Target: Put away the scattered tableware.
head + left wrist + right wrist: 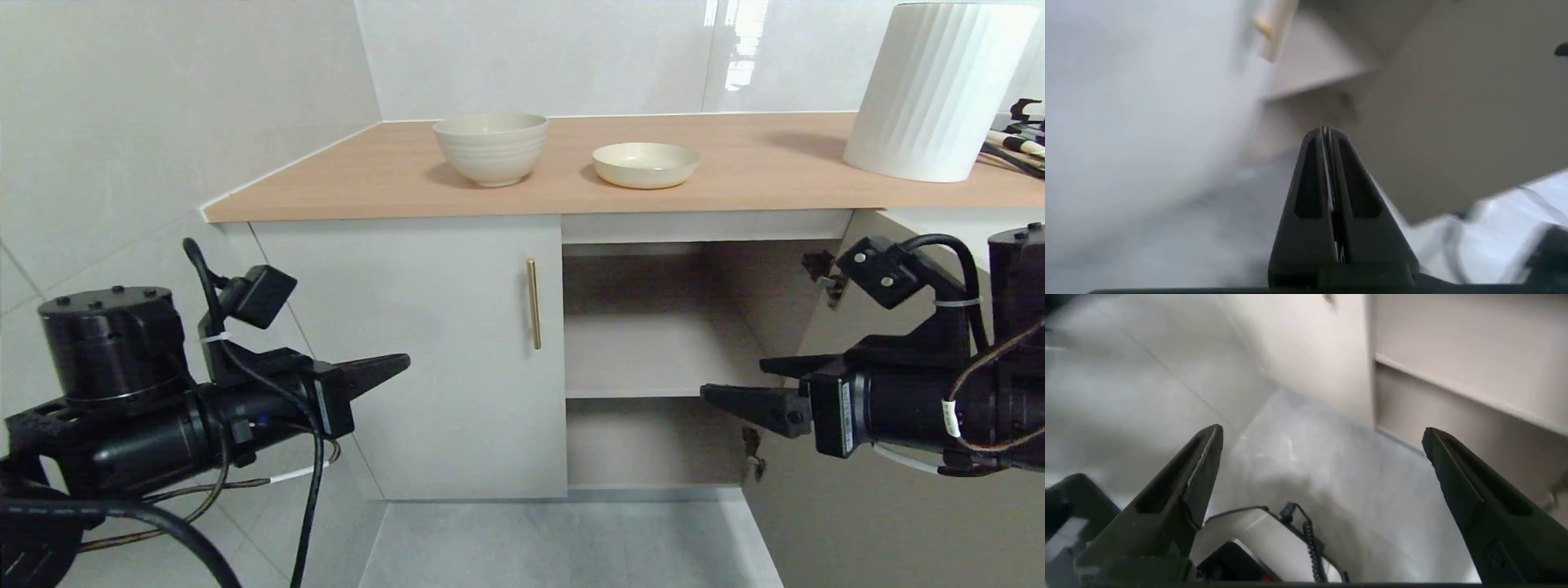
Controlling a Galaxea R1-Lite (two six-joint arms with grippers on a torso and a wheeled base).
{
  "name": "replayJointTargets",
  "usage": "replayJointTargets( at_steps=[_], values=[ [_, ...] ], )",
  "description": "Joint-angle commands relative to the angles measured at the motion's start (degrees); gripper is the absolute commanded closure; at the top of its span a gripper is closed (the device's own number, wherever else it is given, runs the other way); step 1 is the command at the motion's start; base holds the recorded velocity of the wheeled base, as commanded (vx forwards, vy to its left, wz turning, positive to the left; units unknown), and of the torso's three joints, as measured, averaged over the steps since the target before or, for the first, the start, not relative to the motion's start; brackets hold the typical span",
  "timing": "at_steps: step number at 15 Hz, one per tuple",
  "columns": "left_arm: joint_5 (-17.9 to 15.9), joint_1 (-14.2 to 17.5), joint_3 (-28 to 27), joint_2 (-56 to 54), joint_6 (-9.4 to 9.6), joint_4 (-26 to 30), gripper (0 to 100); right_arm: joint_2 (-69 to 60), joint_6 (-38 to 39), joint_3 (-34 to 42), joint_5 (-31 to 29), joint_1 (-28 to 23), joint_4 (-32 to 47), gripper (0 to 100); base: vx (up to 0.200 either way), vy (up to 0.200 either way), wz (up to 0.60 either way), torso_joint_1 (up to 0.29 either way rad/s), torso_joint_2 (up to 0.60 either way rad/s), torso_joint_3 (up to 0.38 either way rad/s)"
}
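1. Ribbed cream ceramic bowl (491,147), upright at 12 o'clock of the head view, on the light wooden countertop (735,186), near the tiled corner.
2. Shallow round cream dish (646,164), at the bowl's 3 o'clock on the same countertop, near it but not touching.
3. Tall white ribbed cylindrical container (939,90) at 2 o'clock of the scene, well apart from the dish, at the countertop's far right.
4. Below the countertop, a pale grey cabinet: left door (424,359) closed, with a slim gold bar handle (532,304) upright along its right edge.
5. At the handle's 3 o'clock, the cabinet's right side open, with one flat shelf (645,355) across the compartment and the right door (824,523) swung outward.
6. Black left gripper (384,367) (1324,135) at 8 o'clock, low before the closed door, fingers pressed together on nothing, tip aimed toward 3 o'clock.
7. Black right gripper (735,380) (1321,437) at 4 o'clock, level with the shelf's front edge, fingers spread wide with nothing between them, aimed toward 9 o'clock, above the grey tiled floor (563,543) (1315,482).
8. Both grippers well below the bowl and the dish, touching neither.
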Motion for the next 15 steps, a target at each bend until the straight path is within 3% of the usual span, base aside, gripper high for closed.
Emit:
replayJointTargets(
  at_steps=[1, 4, 5, 6, 8, 10, 15],
  values=[
    [-0.05, 1.13, 0.57, -4.37, 1.47, 0.33, 100, 0.23, 0.13, 0.01, -0.45, -0.18, 0.16, 0, 0.0, 0.0, 0.0, 0.0, 0.0, 0.0],
    [0.48, 1.39, 0.22, -4.64, 1.47, 0.15, 100, -2.41, 1.18, 0.19, -1.24, -0.18, 1.39, 0, 0.0, 0.0, 0.0, 0.0, 0.0, 0.0],
    [0.65, 1.3, 0.22, -4.64, 1.56, 0.07, 0, -2.41, 1.18, -0.16, -1.33, -0.09, 2.01, 0, 0.0, 0.0, 0.0, 0.0, 0.0, 0.0],
    [0.65, 1.3, 0.22, -4.64, 1.56, 0.07, 0, -2.41, 1.18, -0.16, -1.33, -0.09, 2.01, 0, 0.0, 0.0, 0.0, 0.0, 0.0, 0.0],
    [1.62, 1.3, -0.66, -4.9, -0.37, -0.46, 0, -2.14, 1.36, -1.66, -1.68, -0.09, 2.18, 0, 0.0, 0.0, 0.0, 0.0, 0.0, 0.0],
    [1.62, 1.21, -1.8, -6.83, -3.89, -1.25, 0, -2.14, 1.36, -2.45, -3.0, -0.09, 2.18, 0, 0.0, 0.0, 0.0, 0.0, 0.0, 0.0],
    [2.32, -0.46, -3.47, -7.8, -3.89, -0.81, 0, -2.32, 1.36, -2.62, -3.08, -0.09, 2.27, 0, 0.0, 0.0, 0.0, 0.0, 0.0, 0.0]
  ],
)
